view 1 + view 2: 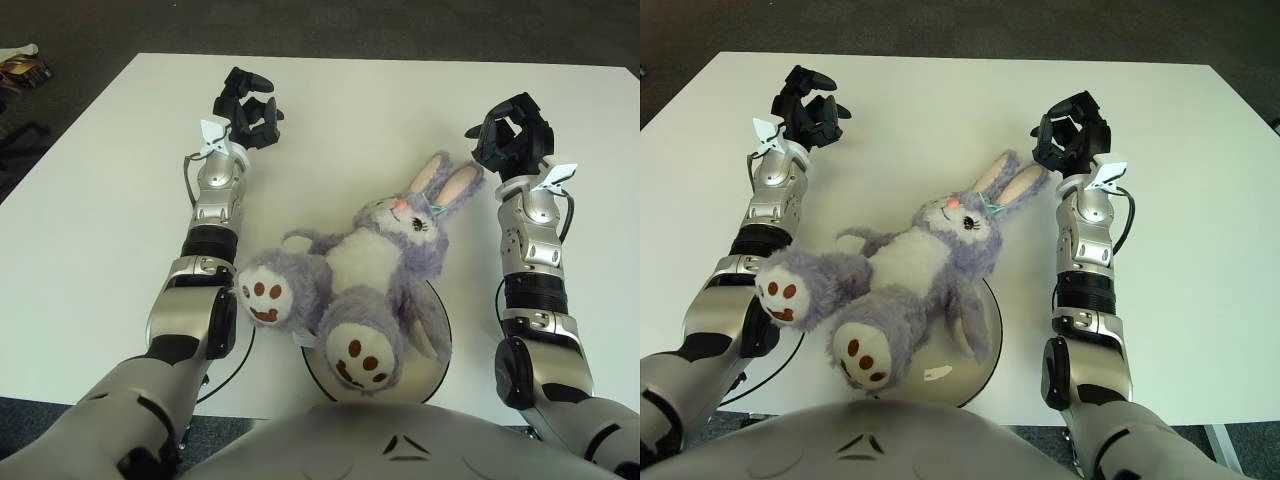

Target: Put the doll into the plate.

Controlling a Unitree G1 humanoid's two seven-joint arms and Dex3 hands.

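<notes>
in the upper left of the frame the left hand [247,104] is seen raised over the white table [90,210], fingers loosely spread and nothing grasped. at lower centre the purple rabbit doll [360,270] is lain across the round plate [432,368], one foot overhanging its left rim. at upper right the right hand [512,130] is held relaxed, nothing gripped.

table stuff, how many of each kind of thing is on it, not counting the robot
Stuffed bunny doll: 1, purple and white, lying partly across the plate
Plate: 1, at the near edge of the table
Total: 2

Both the left hand and the right hand are off the doll, holding nothing.
</notes>
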